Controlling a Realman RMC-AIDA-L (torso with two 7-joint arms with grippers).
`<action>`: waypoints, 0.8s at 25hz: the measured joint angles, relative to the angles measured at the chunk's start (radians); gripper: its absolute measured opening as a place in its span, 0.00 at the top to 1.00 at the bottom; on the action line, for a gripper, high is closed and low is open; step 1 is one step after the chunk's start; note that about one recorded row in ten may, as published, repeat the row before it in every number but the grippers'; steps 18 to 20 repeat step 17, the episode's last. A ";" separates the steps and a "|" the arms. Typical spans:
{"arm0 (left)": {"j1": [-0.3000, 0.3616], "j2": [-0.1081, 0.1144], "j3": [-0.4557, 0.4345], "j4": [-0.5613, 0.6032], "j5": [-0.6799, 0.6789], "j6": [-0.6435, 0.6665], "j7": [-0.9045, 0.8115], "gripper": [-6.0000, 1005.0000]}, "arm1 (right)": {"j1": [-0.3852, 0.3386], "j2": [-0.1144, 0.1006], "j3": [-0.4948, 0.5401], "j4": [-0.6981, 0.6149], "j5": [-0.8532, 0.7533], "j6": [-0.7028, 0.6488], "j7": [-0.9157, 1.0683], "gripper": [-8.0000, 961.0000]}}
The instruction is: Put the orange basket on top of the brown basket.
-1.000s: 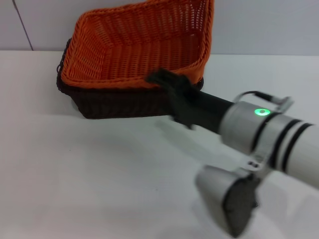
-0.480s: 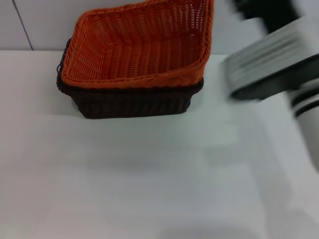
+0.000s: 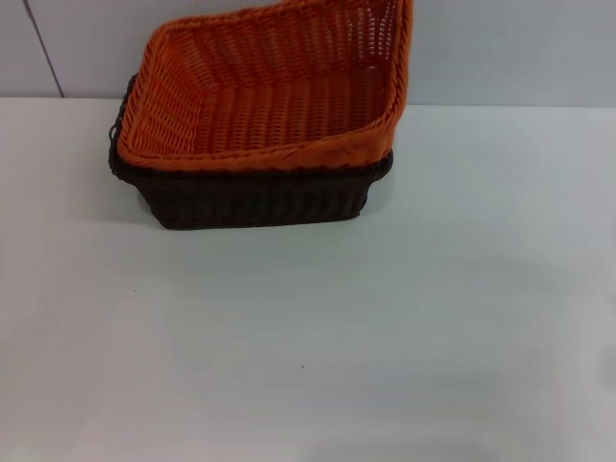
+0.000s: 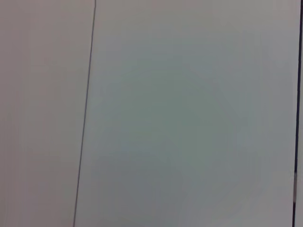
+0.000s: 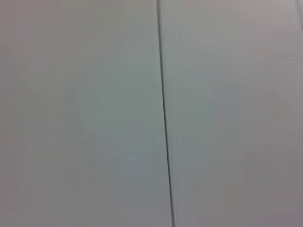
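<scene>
White table fills head view, pale grey wall behind with thin dark seam at 11 o'clock. Orange basket sits nested on brown basket, toward 12 o'clock on table; orange one tilted, right end raised, left end lower. Brown rim shows along front and left. Neither arm nor pincer visible in head view. Both wrist views show only plain grey panel with thin dark seam line.

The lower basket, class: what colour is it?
Very dark brown, almost black. The brown basket shows best in the head view, under the orange basket.
</scene>
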 joint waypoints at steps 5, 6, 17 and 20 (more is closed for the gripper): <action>0.003 0.005 -0.003 0.012 0.000 0.033 0.002 0.25 | 0.057 0.008 -0.020 -0.458 -0.223 -0.357 0.475 0.19; 0.003 0.005 -0.003 0.012 0.000 0.033 0.002 0.25 | 0.057 0.008 -0.020 -0.458 -0.223 -0.357 0.475 0.19; 0.005 0.002 0.017 0.026 0.000 0.048 0.012 0.25 | 0.076 0.015 -0.031 -0.696 -0.233 -0.498 0.635 0.19; 0.005 0.002 0.017 0.026 0.000 0.048 0.012 0.25 | 0.076 0.015 -0.031 -0.696 -0.233 -0.498 0.635 0.19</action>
